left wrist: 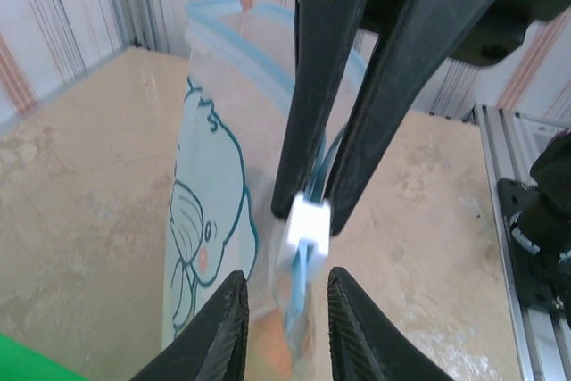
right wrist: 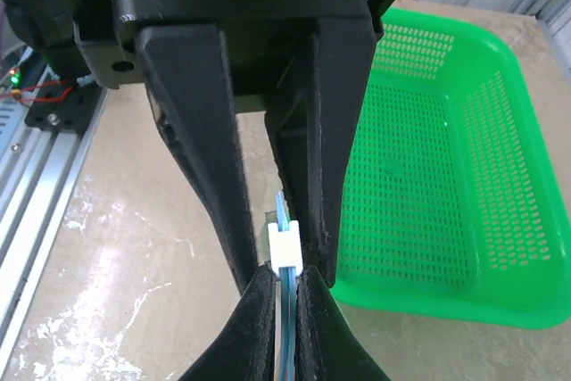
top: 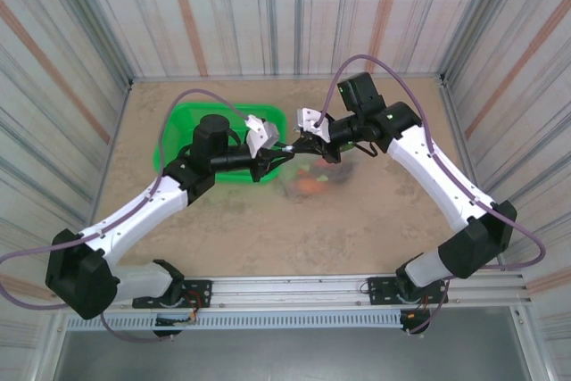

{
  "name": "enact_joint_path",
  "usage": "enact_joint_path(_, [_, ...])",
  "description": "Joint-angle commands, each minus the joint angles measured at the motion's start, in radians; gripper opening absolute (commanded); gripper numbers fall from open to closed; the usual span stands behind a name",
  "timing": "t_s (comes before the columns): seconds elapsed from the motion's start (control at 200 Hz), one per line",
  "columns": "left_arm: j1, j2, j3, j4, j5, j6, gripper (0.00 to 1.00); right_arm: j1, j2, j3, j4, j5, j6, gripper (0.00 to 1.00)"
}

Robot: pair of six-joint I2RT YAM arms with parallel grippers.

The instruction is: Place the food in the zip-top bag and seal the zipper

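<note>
**Fingertips on the zipper, slider between my two hands**

Closest in the right wrist view are the two tips of my right hand. They are clenched on the thin blue strip of the zipper, right up against the white slider. From the other side, my left hand has its tips set apart, one on each side of the same strip and just short of the slider. Whether they bear on the slider itself I cannot tell.

The next move turns on the zipper's line. It runs left to right, straight from one hand to the other, and the slider sits where the two meet. Any pull has to go along that line, not across it. Past my right fingers, in the left wrist view, the pale blue edges of the mouth look parted, so I judge that stretch unsealed.

The bag hangs under both hands. The food is inside, showing orange and dark through the plastic. From above it sits just to the near side of the hands and right of the green basket. Whether the bag's bottom rests on the desk I cannot tell. Both hands are at the zipper, neither nearer than the other.
</note>
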Motion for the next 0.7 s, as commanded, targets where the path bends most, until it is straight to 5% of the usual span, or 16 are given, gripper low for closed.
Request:
enact_joint_path(0.0, [0.004, -0.02, -0.006, 0.09, 0.037, -0.003, 0.15, 0.004, -0.041, -0.018, 0.016, -0.033, 0.033, 0.05])
enact_joint_path(0.1, [0.005, -0.022, -0.006, 0.082, 0.052, 0.009, 0.0, 0.002, -0.04, -0.012, 0.008, -0.028, 0.034, 0.05])
enact_joint_path(0.195, [0.002, -0.03, -0.009, 0.062, 0.052, 0.024, 0.0, -0.004, -0.043, -0.008, 0.009, -0.034, 0.042, 0.05])
enact_joint_path(0.316, [-0.002, -0.045, -0.032, 0.076, 0.036, 0.02, 0.14, -0.007, -0.046, -0.009, 0.015, -0.034, 0.047, 0.05])
enact_joint_path(0.446, [-0.002, -0.053, -0.043, 0.091, 0.039, 0.023, 0.03, -0.005, -0.045, -0.011, 0.013, -0.036, 0.05, 0.06])
enact_joint_path(0.586, [-0.01, -0.057, -0.038, 0.066, 0.034, 0.044, 0.09, -0.007, -0.05, -0.01, 0.014, -0.039, 0.054, 0.06])
enact_joint_path(0.696, [-0.01, -0.067, -0.051, 0.077, 0.03, 0.05, 0.0, -0.005, -0.051, -0.008, 0.011, -0.039, 0.053, 0.06])
